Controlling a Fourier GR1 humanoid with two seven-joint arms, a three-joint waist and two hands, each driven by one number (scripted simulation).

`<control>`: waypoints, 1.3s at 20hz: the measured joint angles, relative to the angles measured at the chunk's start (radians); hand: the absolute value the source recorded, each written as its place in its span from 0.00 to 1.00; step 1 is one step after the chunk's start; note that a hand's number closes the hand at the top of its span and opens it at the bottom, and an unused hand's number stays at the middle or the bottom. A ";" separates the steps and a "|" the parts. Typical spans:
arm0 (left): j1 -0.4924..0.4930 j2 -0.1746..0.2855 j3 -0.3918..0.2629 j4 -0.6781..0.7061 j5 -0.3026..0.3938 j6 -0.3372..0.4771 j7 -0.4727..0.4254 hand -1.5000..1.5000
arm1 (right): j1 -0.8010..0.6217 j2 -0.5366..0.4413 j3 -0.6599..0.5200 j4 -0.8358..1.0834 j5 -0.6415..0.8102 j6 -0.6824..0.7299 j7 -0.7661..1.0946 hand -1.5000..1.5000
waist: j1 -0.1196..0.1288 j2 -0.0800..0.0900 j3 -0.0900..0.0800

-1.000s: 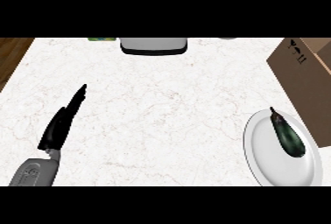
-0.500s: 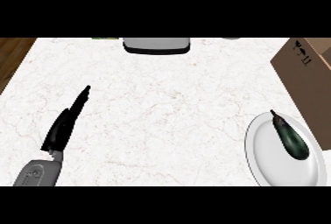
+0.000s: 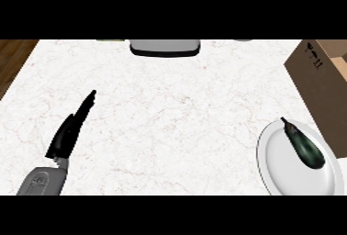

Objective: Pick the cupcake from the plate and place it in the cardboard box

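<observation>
A white plate point(image 3: 291, 172) lies at the lower right of the marble counter. On it rests a dark green, elongated thing like an eggplant point(image 3: 304, 144), not a cupcake; no cupcake shows. The brown cardboard box point(image 3: 324, 78) stands at the right edge, behind the plate. My left hand point(image 3: 71, 126) sits at the lower left, fingers straight and pointing away from me, holding nothing, far from the plate. My right hand is out of view.
A grey appliance with a dark base point(image 3: 165, 46) stands at the counter's back edge. A wooden floor strip point(image 3: 12, 59) shows past the counter's left edge.
The view has shifted: plate, box and left hand sit a little lower and further right in the picture than before. The left hand keeps its straight pose.
</observation>
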 measured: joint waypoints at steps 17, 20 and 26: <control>-0.021 -0.007 0.008 -0.001 -0.008 -0.011 0.020 0.50 | -0.133 -0.064 -0.373 0.400 -0.375 -0.025 -0.228 0.00 | 0.002 0.004 0.001; -0.012 -0.010 0.003 -0.019 -0.013 -0.011 0.018 0.50 | -0.128 -0.101 -0.415 0.471 -0.409 -0.034 -0.290 0.00 | 0.009 0.007 0.002; -0.015 -0.008 0.010 -0.024 -0.005 -0.024 0.021 0.50 | -0.081 -0.189 -0.488 0.568 -0.464 -0.018 -0.395 0.00 | 0.014 0.012 0.005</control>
